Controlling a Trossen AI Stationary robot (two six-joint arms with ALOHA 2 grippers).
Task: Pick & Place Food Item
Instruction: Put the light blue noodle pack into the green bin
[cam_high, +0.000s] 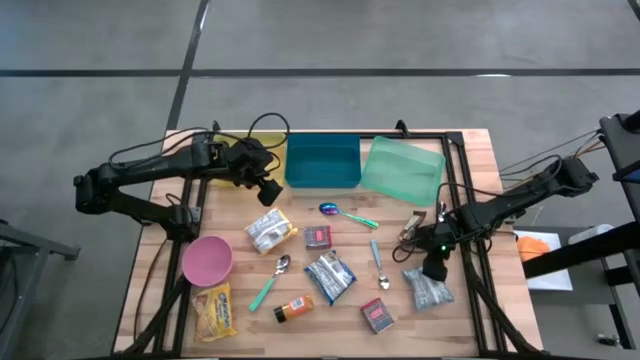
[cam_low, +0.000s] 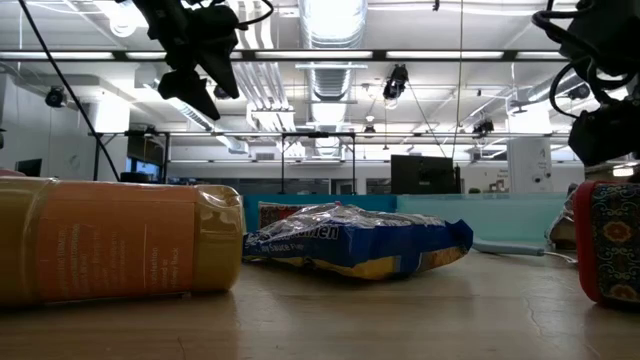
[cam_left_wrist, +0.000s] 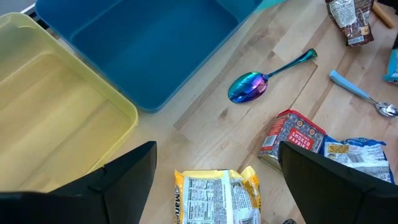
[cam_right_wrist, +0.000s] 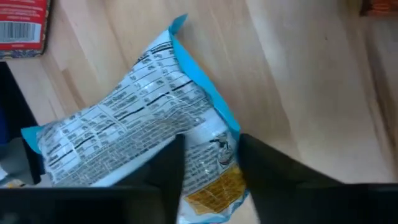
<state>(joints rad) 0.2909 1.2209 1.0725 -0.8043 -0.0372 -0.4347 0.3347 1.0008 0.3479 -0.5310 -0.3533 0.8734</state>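
Note:
A blue-and-white snack packet (cam_high: 428, 290) lies flat on the wooden table at the front right, its printed back up in the right wrist view (cam_right_wrist: 124, 124). My right gripper (cam_high: 433, 268) slants down onto the packet's end, with its fingers nearly together in the wrist view (cam_right_wrist: 211, 177). My left gripper (cam_high: 268, 190) hangs open above the table in front of the yellow bin (cam_left_wrist: 56, 118). A yellow-and-white packet (cam_left_wrist: 217, 193) lies below the gap between its fingers (cam_left_wrist: 217, 180). The left gripper touches nothing. My right gripper has the packet's end with the yellow print (cam_right_wrist: 214, 180) between its two fingers. The fingers (cam_right_wrist: 168, 174) slant down from above and stand close on either side of that end. The rest of the packet lies flat on the table; the fingers hide the contact itself.
A yellow bin, a blue bin (cam_high: 322, 162) and a green bin (cam_high: 402, 168) stand along the far edge. Scattered over the table are a pink bowl (cam_high: 207, 260), spoons (cam_high: 345, 212), a blue packet (cam_high: 330, 275), two small red boxes (cam_high: 377, 315), an orange bottle (cam_high: 293, 308) and a brown packet (cam_high: 412, 228).

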